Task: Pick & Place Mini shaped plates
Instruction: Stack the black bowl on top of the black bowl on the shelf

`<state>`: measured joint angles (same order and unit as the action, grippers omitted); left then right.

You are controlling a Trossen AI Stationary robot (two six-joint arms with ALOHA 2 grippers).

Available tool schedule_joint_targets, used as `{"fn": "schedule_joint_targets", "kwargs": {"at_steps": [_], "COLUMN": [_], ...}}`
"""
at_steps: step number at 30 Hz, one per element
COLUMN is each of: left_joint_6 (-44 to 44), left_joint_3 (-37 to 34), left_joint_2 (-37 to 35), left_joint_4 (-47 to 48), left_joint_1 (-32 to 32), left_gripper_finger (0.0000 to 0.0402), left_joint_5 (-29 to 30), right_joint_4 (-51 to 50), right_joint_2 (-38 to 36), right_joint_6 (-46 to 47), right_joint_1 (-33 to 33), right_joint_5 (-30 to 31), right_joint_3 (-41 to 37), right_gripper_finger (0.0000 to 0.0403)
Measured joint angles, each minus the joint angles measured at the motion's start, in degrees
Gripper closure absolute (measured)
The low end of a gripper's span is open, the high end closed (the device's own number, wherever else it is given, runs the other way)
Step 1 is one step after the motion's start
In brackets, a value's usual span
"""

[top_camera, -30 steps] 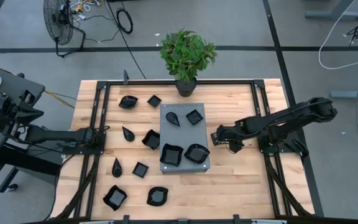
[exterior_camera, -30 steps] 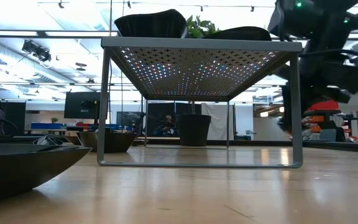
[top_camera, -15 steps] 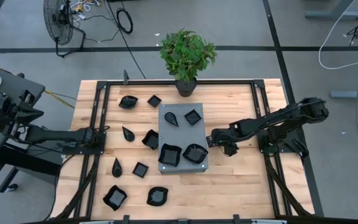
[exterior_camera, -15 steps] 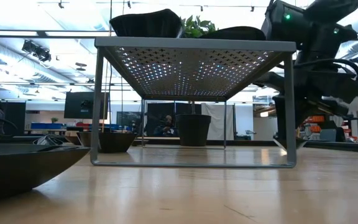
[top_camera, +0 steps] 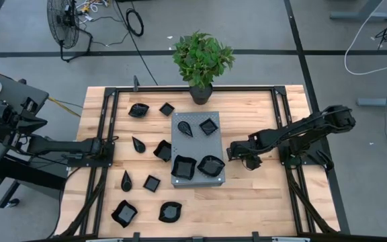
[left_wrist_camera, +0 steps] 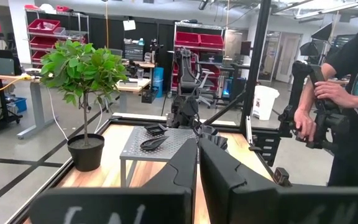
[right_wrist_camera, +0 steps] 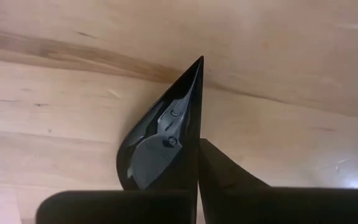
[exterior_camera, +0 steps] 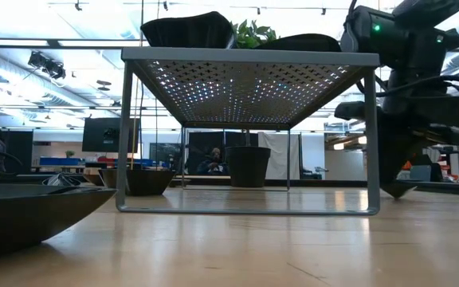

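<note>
My right gripper (top_camera: 237,153) points down just right of the grey perforated stand (top_camera: 198,149) and is shut on a black teardrop mini plate (right_wrist_camera: 163,137), which also shows in the low view (exterior_camera: 397,190). Two larger plates (top_camera: 184,167) (top_camera: 211,165) and two smaller ones (top_camera: 187,126) (top_camera: 209,126) lie on the stand's top. Several more plates, such as one (top_camera: 163,150), lie on the wood left of the stand. My left gripper (left_wrist_camera: 197,155) hangs shut and level at the table's left side (top_camera: 113,142). My right gripper pinches the teardrop plate's wide rounded end (right_wrist_camera: 166,177) between its two fingers, coming from above. The pointed tip (right_wrist_camera: 200,60) juts out past the fingertips, down toward the wood. Whether the tip touches the table, I cannot tell.
A potted plant (top_camera: 202,60) stands at the table's far edge behind the stand. Bare wood (top_camera: 261,195) lies right of and in front of the stand. A person holding a device (left_wrist_camera: 328,106) stands beyond the table's right side.
My right gripper has sunk toward the table and come toward the table's front, rolling a little with the teardrop plate still held. The stand has slid slightly toward the table's left.
</note>
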<state>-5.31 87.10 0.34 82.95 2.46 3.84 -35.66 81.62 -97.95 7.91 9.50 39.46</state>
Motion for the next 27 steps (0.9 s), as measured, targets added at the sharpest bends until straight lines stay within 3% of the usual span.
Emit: {"fn": "schedule_joint_targets", "kwargs": {"at_steps": [10, 18, 27], "left_joint_6": [0.0, 0.0, 0.0], "left_joint_3": [0.0, 0.0, 0.0], "left_joint_2": [0.0, 0.0, 0.0], "left_joint_4": [0.0, 0.0, 0.0], "left_joint_1": [0.0, 0.0, 0.0], "left_gripper_finger": [0.0378, 0.0378, 0.0378], "left_joint_5": [0.0, 0.0, 0.0], "right_joint_4": [0.0, -0.1, -3.9], "right_joint_2": [0.0, -0.1, -10.0], "right_joint_6": [4.3, 8.1, 13.6], "right_joint_1": [0.1, 0.1, 0.9], "right_joint_5": [-3.4, -4.6, -4.3], "right_joint_3": [0.0, 0.0, 0.0], "right_gripper_finger": [0.0377, 0.0319, 0.0253]}}
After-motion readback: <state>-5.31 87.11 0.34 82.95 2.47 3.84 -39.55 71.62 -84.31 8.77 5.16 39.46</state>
